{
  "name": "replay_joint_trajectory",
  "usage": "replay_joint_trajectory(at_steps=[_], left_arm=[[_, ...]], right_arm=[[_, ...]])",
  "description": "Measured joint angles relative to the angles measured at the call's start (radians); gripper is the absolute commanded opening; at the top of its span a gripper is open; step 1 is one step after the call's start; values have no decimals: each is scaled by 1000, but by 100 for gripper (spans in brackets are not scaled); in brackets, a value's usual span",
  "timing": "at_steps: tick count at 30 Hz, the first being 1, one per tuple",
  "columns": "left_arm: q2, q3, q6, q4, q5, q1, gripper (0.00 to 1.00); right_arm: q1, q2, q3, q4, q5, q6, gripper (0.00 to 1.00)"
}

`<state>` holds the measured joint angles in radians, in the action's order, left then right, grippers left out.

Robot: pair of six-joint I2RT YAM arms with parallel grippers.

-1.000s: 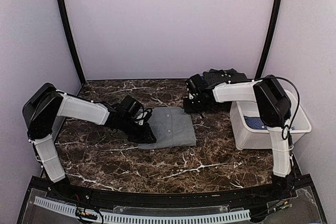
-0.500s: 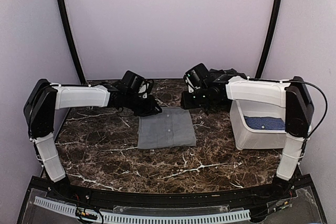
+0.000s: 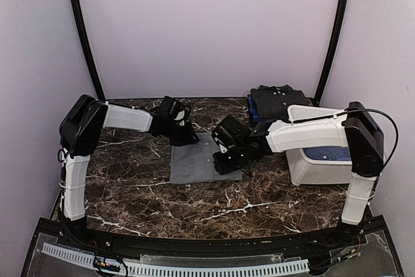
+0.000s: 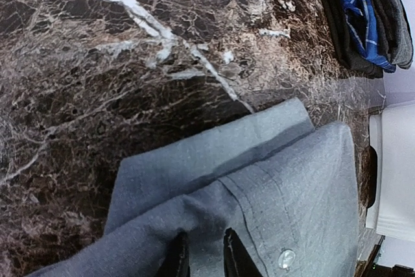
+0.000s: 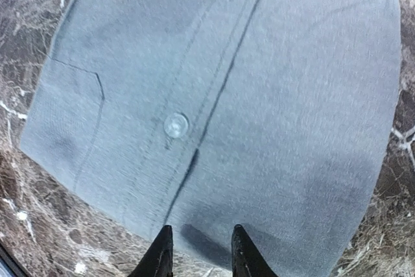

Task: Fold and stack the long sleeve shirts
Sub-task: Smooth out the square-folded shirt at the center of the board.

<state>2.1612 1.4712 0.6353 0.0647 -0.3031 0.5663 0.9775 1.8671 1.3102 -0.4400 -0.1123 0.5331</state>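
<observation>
The grey shirt point(image 3: 194, 160) lies folded flat at mid-table, buttons up. My left gripper point(image 3: 185, 135) is at its far left corner. In the left wrist view the grey shirt point(image 4: 292, 186) puckers up between my left gripper's point(image 4: 204, 257) narrow-set fingers, which are slightly parted. My right gripper point(image 3: 224, 160) is over the shirt's right edge. In the right wrist view it point(image 5: 201, 251) is open, its fingertips astride the edge of the grey shirt point(image 5: 259, 95), with nothing held. The blue dotted shirt point(image 3: 327, 154) lies in the white tub point(image 3: 305, 173).
A stack of folded dark shirts point(image 3: 279, 100) sits at the back right against the wall, and also shows in the left wrist view point(image 4: 366, 17). The white tub stands at the right edge of the dark marble table point(image 3: 130, 186). Black frame posts stand at both back corners.
My right gripper has moved from beside the dark stack forward and left onto the grey shirt's right edge. My left gripper has moved to the far left corner while its arm swung inward.
</observation>
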Motion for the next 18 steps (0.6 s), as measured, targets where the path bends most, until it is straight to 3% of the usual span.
replay_joint_trajectory(at_steps=[11,18], left_arm=[[20,8,0,-16,-23,-8,18],[31,82,-21,30,-22,-8,24]], right_arm=[[25,42,-115,48,7,56,31],[27,-33,-108,-21,1,68,36]])
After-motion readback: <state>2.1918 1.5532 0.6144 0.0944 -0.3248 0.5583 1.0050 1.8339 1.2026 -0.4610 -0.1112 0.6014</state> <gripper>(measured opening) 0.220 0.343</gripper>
